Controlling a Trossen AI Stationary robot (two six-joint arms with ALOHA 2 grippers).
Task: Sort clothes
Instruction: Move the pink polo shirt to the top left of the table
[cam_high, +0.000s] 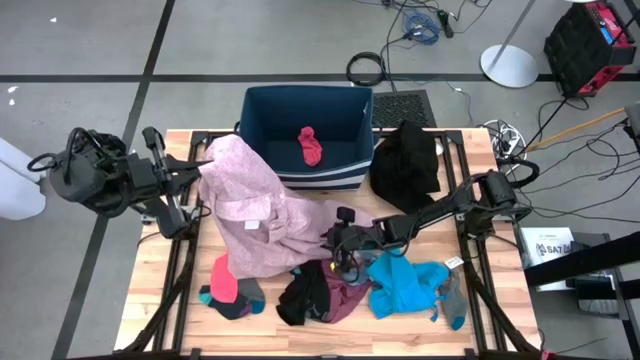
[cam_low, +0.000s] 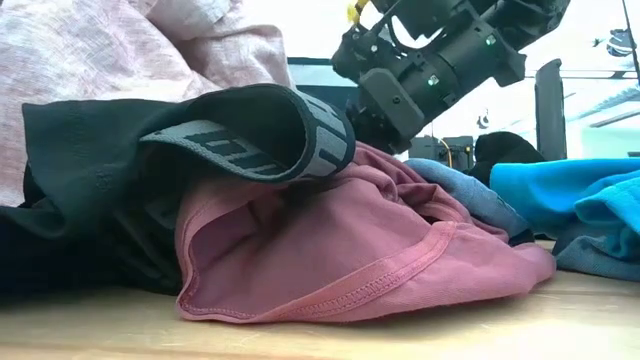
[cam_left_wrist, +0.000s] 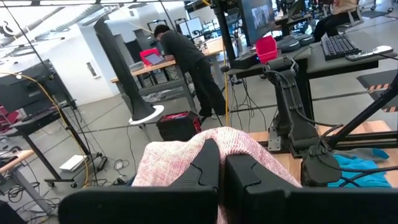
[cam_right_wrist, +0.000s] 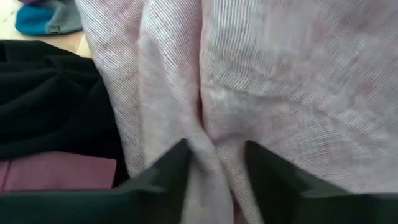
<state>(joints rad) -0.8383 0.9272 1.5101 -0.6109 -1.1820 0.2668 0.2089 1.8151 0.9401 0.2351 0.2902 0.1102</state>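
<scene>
Shirt (cam_high: 255, 205) – pale pink, fine woven stripe. Bin (cam_high: 307, 135) dark blue, white stripes; red sock (cam_high: 311, 146) inside. Black garment (cam_high: 405, 162) at 1 o'clock. Bright blue top (cam_high: 405, 287) – 5 o'clock. Maroon piece (cam_low: 340, 250); black shorts (cam_low: 150, 160), grey waistband.

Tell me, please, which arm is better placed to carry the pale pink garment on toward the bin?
Probably the left. Its tool is shut on the pale pink garment, lifting its corner right beside the bin. The right tool is still closing on the garment's other end, farther from the bin.
</scene>
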